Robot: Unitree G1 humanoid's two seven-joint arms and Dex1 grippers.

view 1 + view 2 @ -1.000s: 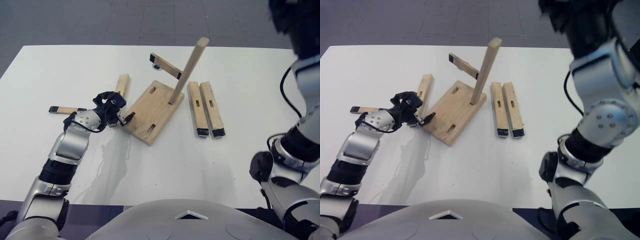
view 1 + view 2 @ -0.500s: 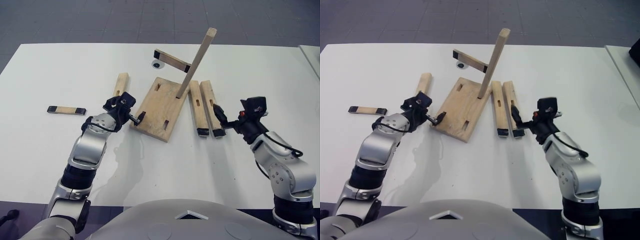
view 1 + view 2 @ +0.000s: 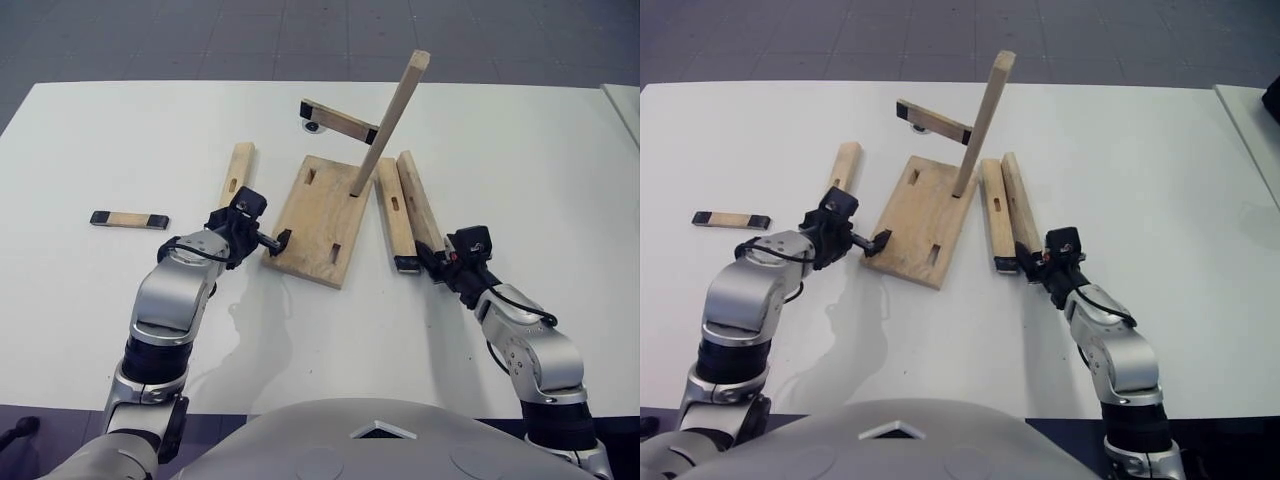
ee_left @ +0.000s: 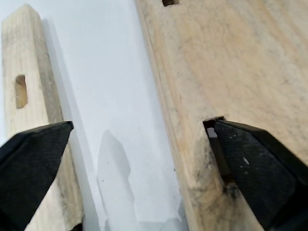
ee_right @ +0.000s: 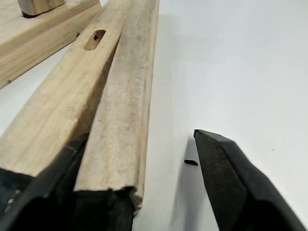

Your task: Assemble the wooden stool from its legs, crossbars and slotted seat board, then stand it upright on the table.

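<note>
White and smooth, the table (image 3: 120, 130) carries pale, rough-grained wooden parts. A flat rectangular seat board (image 3: 310, 215) with small slots cut in it lies at the middle. One long square leg (image 3: 392, 120) stands tilted in a far slot, and a dark-tipped crossbar (image 3: 340, 120) juts from its side. Two more legs (image 3: 405, 205) lie side by side just right of the board, each with a dark cap at its near end. A single slotted leg (image 3: 237, 172) lies left of the board, and a short crossbar (image 3: 128, 220) lies further left.

The left gripper (image 3: 272, 240) is spread wide, one of its fingers (image 4: 250, 163) at a slot in the board's face, gripping nothing. The right gripper (image 3: 437, 265) straddles the outer leg's capped end, its fingers (image 5: 226, 168) apart and not clamped.
</note>
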